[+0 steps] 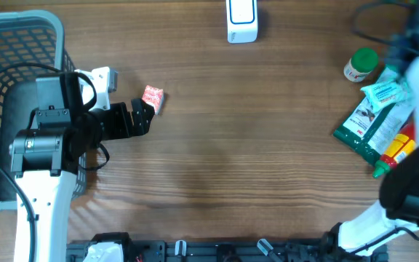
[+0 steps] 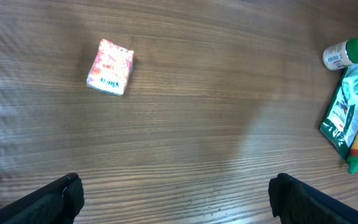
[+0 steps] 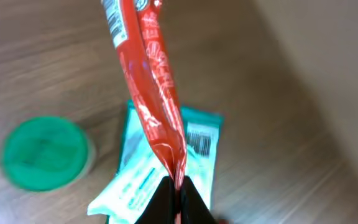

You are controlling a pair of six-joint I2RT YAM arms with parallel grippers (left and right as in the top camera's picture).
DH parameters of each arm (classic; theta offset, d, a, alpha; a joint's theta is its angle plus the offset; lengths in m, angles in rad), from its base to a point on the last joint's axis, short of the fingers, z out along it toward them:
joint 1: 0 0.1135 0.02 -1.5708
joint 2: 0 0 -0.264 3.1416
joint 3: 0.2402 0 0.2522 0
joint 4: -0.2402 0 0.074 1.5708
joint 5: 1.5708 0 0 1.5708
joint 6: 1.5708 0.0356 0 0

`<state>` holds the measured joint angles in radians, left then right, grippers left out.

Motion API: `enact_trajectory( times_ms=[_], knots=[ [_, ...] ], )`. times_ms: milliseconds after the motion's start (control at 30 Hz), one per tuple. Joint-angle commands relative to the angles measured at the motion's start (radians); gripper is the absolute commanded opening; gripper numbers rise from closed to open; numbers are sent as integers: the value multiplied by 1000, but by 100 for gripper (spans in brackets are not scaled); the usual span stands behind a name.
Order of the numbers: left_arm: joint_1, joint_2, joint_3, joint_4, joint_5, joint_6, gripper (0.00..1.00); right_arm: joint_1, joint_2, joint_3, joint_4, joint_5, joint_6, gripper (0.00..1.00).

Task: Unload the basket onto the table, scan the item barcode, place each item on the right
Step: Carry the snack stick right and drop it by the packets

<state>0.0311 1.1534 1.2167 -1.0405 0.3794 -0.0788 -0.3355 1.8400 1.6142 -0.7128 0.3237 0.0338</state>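
My right gripper [image 3: 176, 193] is shut on the lower edge of a long red packet [image 3: 148, 87]. The packet hangs in the air above a teal packet [image 3: 160, 174] and a green-capped bottle [image 3: 42, 152]. Print like a barcode shows at the red packet's far end, and the teal packet carries a barcode [image 3: 199, 142]. In the overhead view the right arm hides the red packet. A white scanner [image 1: 241, 20] stands at the table's far edge. My left gripper [image 2: 176, 190] is open over bare wood, just short of a small pink packet [image 2: 110, 67].
A dark wire basket [image 1: 6, 44] fills the far left corner. At the right lie a dark green bag [image 1: 366, 127], a red and yellow squeeze bottle [image 1: 395, 153] and the green-capped bottle [image 1: 361, 64]. The small pink packet [image 1: 153, 98] lies beside the left gripper [image 1: 148, 120].
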Motion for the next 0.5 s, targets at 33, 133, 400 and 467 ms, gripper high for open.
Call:
enact_trajectory(
  times_ms=[33, 133, 400, 467],
  knots=[
    [0, -2, 7, 2, 11, 23, 100, -200, -29, -29, -49, -326, 282, 4],
    [0, -2, 7, 2, 11, 23, 100, -275, -27, -87, -41, -446, 311, 4],
    [0, -2, 7, 2, 12, 23, 100, -261, -24, -233, 18, -459, 364, 62],
    [0, -2, 7, 2, 12, 23, 100, -258, -26, -232, 25, -491, 360, 84]
  ],
)
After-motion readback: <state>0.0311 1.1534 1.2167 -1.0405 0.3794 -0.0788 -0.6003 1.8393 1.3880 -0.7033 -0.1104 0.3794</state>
